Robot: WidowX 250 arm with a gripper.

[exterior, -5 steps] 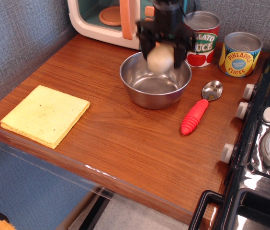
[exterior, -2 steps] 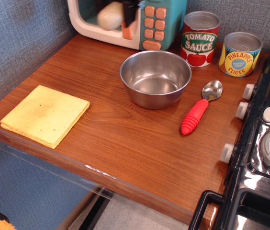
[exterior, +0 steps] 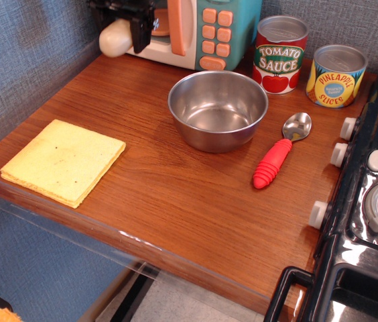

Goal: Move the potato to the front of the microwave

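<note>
The microwave (exterior: 196, 30) stands at the back of the table (exterior: 175, 194), which is the biggest thing here. The gripper (exterior: 125, 23) hangs in front of the microwave's left side, up in the air. Its black fingers (exterior: 139, 33) are closed around the potato (exterior: 115, 39), which pokes out to the left. The potato looks small, light, hard and smooth, so it could slip. Holding it around its fat middle seems safest.
</note>
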